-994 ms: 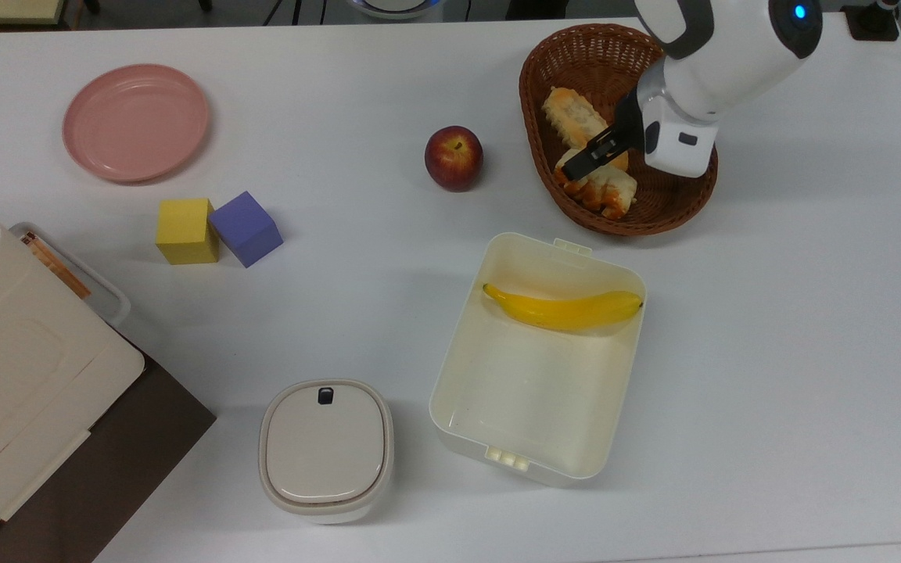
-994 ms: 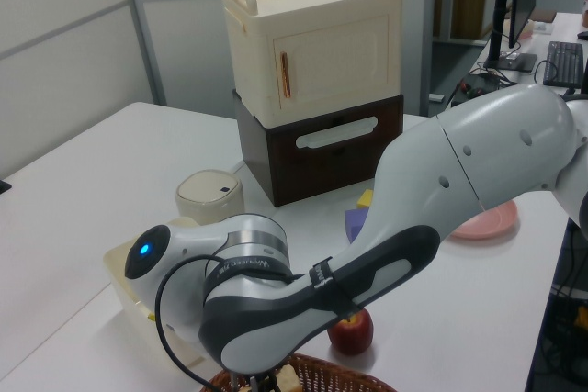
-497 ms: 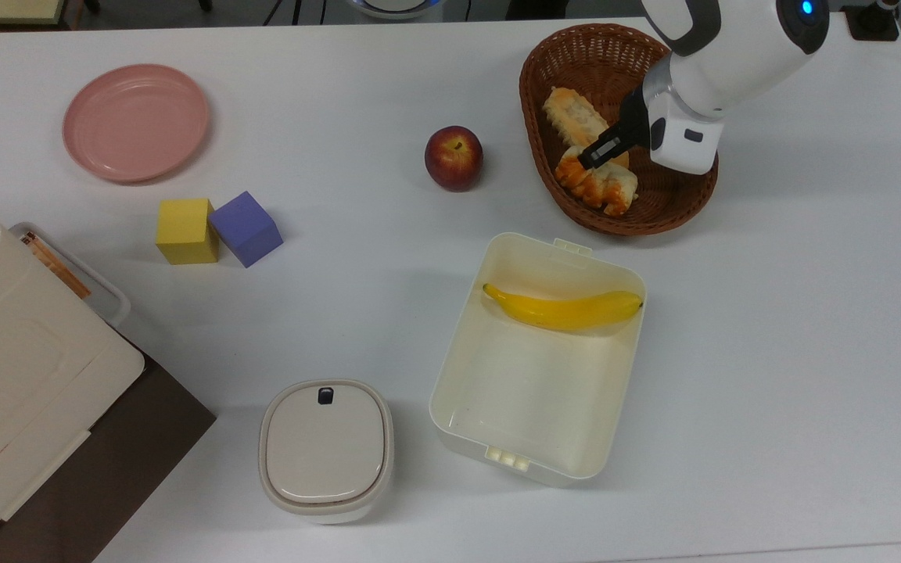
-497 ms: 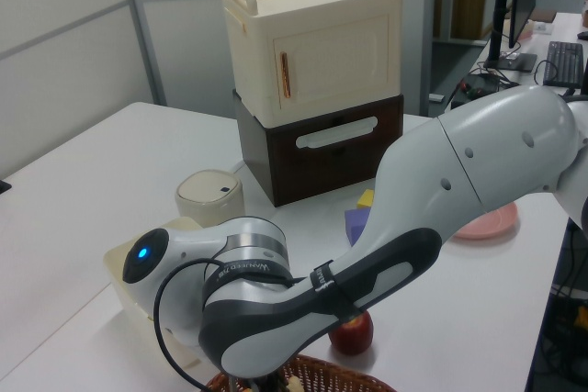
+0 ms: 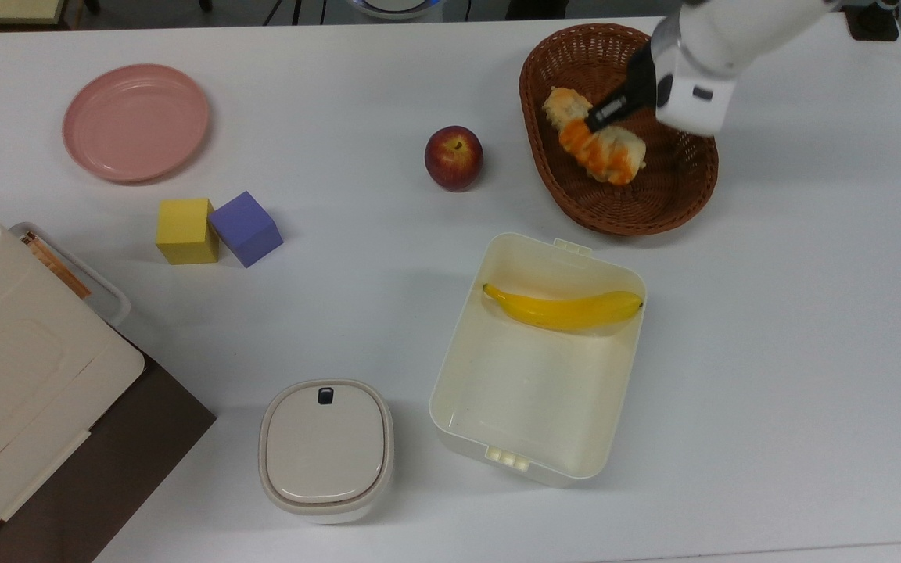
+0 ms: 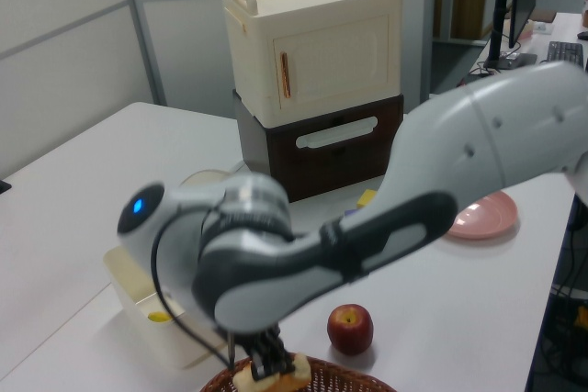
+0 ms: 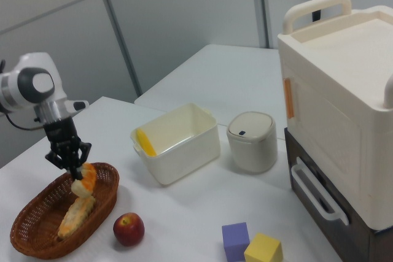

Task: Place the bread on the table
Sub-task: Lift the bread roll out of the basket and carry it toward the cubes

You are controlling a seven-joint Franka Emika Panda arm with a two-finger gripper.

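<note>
Change: against the frame half a second earlier, the bread (image 5: 603, 151) had come up off the basket floor and shifted toward the upper right of the top view; the arm had risen with it, its blue light now out past the top view's upper edge.
Gripper: the gripper (image 5: 605, 114) had its fingers closed narrowly on the bread's upper end, in the upper right of the top view (the right view shows the same grip at its left side (image 7: 72, 165); the left view shows it at its bottom edge (image 6: 266, 364)).
Bread: it hung tilted from the fingers above the basket (image 5: 677, 195), clear of the loaf (image 7: 75, 215) that lay on the basket floor below it.
Basket: brown wicker, upper right of the top view, lower left of the right view.
Table: the table (image 5: 795, 328) was plain white and smooth, and the bread was not on it.
On the table: an apple (image 5: 454, 158) just left of the basket in the top view; a pink plate (image 5: 135, 122) at upper left; a yellow block (image 5: 185, 231) touching a purple block (image 5: 245, 228); an open cream box (image 5: 497, 407) with a banana (image 5: 565, 308) in it; a lidded white pot (image 5: 326, 450) at lower centre.
Room: a cream cabinet (image 7: 344, 102) stood on a dark brown drawer unit (image 7: 325, 204) at the right view's right; grey wall panels ran behind the table.
</note>
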